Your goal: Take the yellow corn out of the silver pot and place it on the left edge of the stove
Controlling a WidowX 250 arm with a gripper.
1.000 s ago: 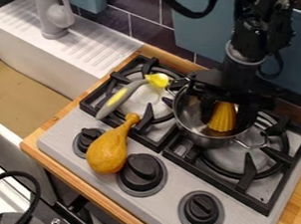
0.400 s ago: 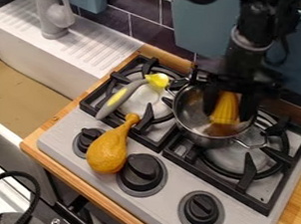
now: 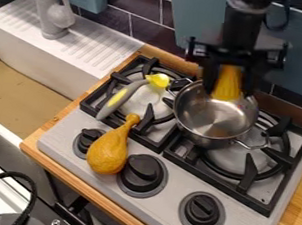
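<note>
The gripper [image 3: 229, 87] hangs over the back part of the metal pot [image 3: 214, 115], shut on a yellow ridged object [image 3: 228, 83] that looks like corn. The object's lower end is above the pot's back rim, between the two black fingers. Inside the pot the shiny bottom shows. The pot stands on the right burner. A yellow-orange drumstick-shaped toy [image 3: 108, 152] lies on the stove's front left, by the knobs. Across the left burner lies a grey-handled utensil with a yellow head [image 3: 134, 91].
The stove [image 3: 164, 214] has black grates [image 3: 246, 179] and several knobs along its front. A white sink [image 3: 25, 47] with a grey faucet [image 3: 54, 17] stands at the left. Behind is a tiled wall with blue panels. A black cable [image 3: 31, 183] curves at the lower left.
The gripper has risen up and back out of the pot with the yellow object in it. The pot, drumstick toy and utensil have stayed in place.
</note>
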